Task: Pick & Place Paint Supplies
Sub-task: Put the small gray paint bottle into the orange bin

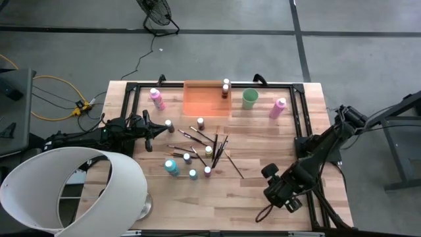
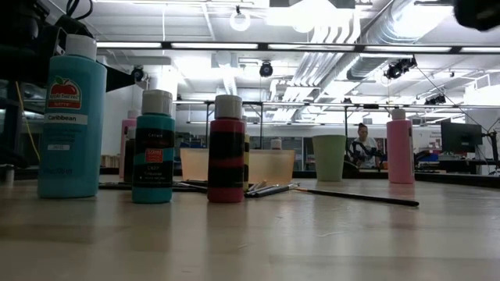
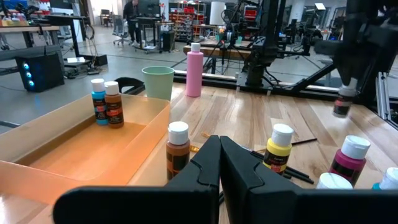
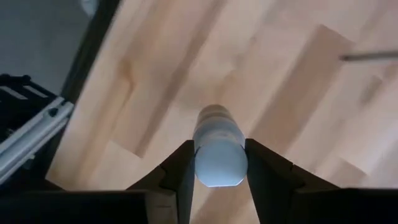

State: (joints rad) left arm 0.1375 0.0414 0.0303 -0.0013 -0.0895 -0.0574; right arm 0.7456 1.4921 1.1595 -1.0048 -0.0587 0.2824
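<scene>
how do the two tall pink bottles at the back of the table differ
The left pink bottle stands upright on the wood, left of the orange tray; the right pink bottle stands upright, right of the green cup. The left one sits nearer the left claw, which is shut and empty; the right one stands alone near the frame rail. Both are pale pink with white caps and untouched.

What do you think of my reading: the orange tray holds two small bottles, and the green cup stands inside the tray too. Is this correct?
Not quite. The green cup stands outside the orange tray, beside it on the table, as the high view shows. The two small bottles are indeed in the tray.
</scene>
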